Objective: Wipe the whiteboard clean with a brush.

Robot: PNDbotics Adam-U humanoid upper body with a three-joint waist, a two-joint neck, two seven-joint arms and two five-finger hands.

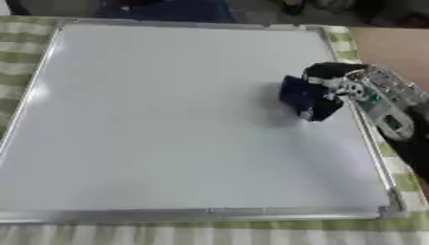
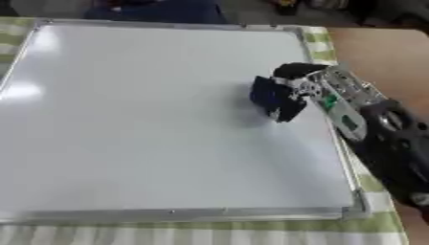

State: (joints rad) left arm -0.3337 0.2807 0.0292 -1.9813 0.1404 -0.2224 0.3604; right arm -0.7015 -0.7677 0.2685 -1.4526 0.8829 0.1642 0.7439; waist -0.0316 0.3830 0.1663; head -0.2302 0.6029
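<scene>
On the right half of the whiteboard (image 1: pixel 167 124), a little above its middle height, a dark blue brush (image 1: pixel 301 98) sits with its lower edge against the white face. It is a blocky eraser-like piece, tilted so that one corner points down and toward the board's near right. The right robot hand (image 2: pixel 314 86) grips it from the right side: dark fingers (image 2: pixel 289 71) curl over the top of the brush, and the silver and black parts of the palm lie just behind it. A small green patch shows on the wrist section. The forearm (image 2: pixel 394 143), mostly black with silver joints, comes in from the lower right of the view and crosses the board's right frame edge.

Around the brush the board face looks plain white; I can make out no marks on it, only a faint grey shadow beside and below the brush. Soft bright glare shows near the left edge in the right eye view. The board has a thin silver frame (image 1: pixel 209 213) with grey corner pieces, and it takes up most of the view, lying flat and slightly askew.

Under the board lies a green and white checked cloth (image 1: pixel 209 234), showing along the near edge, the left side and a narrow strip on the right. Beyond the cloth at the upper right, the brown surface (image 1: pixel 394 48) shows bare.
</scene>
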